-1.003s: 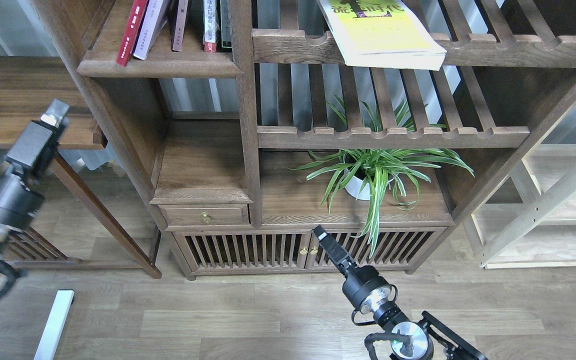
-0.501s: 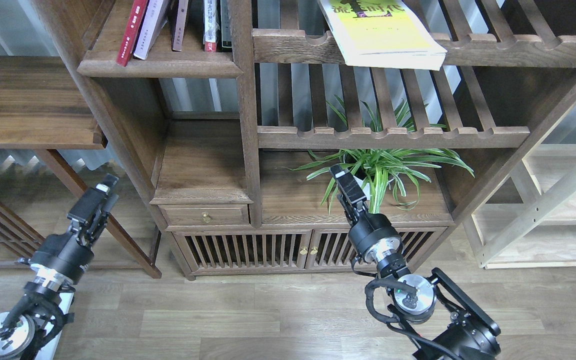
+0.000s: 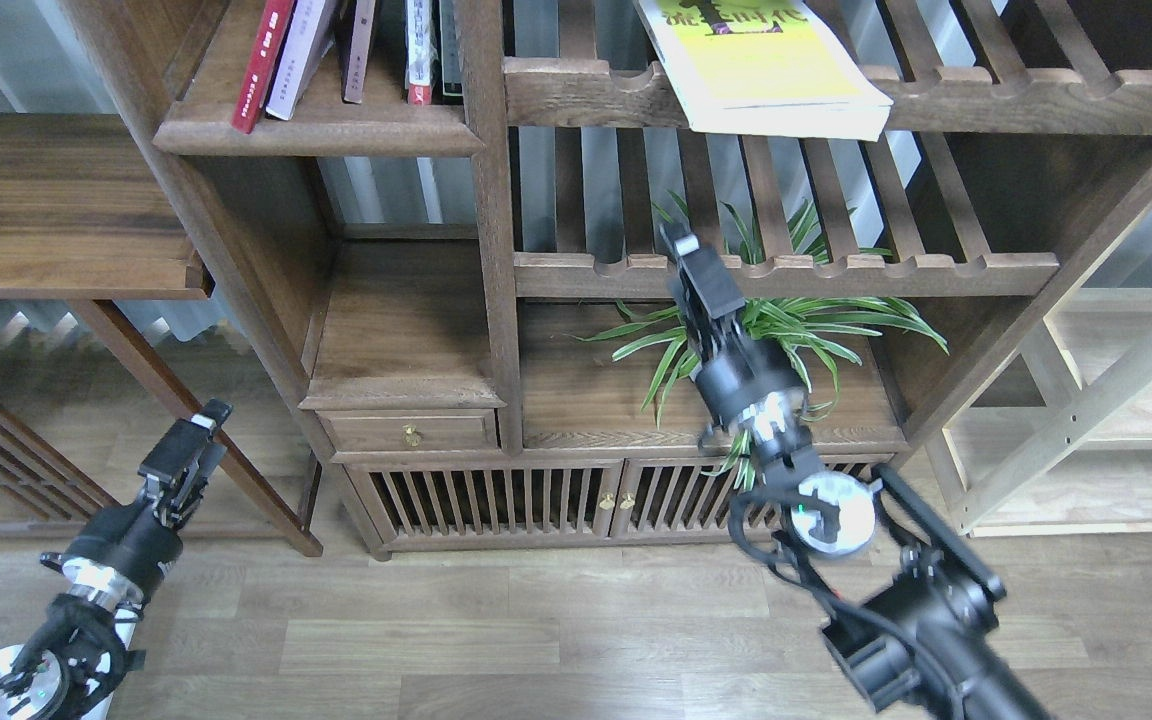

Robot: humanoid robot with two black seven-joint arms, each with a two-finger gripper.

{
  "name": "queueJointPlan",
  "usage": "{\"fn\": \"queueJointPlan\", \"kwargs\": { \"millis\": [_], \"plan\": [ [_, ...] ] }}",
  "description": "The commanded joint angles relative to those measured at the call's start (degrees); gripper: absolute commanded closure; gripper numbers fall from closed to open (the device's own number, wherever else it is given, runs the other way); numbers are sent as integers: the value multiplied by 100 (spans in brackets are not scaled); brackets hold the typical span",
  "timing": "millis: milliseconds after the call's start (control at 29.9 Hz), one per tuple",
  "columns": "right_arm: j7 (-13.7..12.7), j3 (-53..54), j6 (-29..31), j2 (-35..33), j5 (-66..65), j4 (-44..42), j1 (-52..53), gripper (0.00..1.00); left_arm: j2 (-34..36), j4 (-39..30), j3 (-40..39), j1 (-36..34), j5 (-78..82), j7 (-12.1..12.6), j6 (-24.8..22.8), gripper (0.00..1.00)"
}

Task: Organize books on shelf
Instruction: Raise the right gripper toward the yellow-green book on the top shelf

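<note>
Left gripper point(image 3: 198, 428): low at lower left, in front of the floor and a slanted wooden leg point(image 3: 198, 428); jaw state cannot be told, fingers seen end-on. Dark red book point(image 3: 262, 62) and pale lavender-white book point(image 3: 300, 55): upright, leaning, on the solid shelf point(image 3: 316, 132) at upper left, with other spines just to the right. Right gripper point(image 3: 701, 268): raised at centre, in front of the lower slatted rack point(image 3: 786, 272) and the potted plant point(image 3: 786, 330); holding nothing, jaw gap cannot be told. Yellow-green book point(image 3: 761, 65): flat on the upper slatted rack point(image 3: 1026, 95), corner overhanging the front rail.
</note>
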Motion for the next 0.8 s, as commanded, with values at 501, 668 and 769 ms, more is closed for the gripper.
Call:
{"fn": "queueJointPlan", "kwargs": {
  "millis": [501, 668, 769],
  "plan": [
    [-17, 225, 559, 0, 8, 17, 371, 1, 46, 127, 177, -213, 9, 42, 0, 17],
    [-17, 330, 577, 0, 8, 17, 362, 1, 46, 136, 186, -249, 9, 42, 0, 17],
    [-26, 532, 577, 0, 17, 0, 362, 1, 46, 136, 221, -284, 9, 42, 0, 17]
  ]
}}
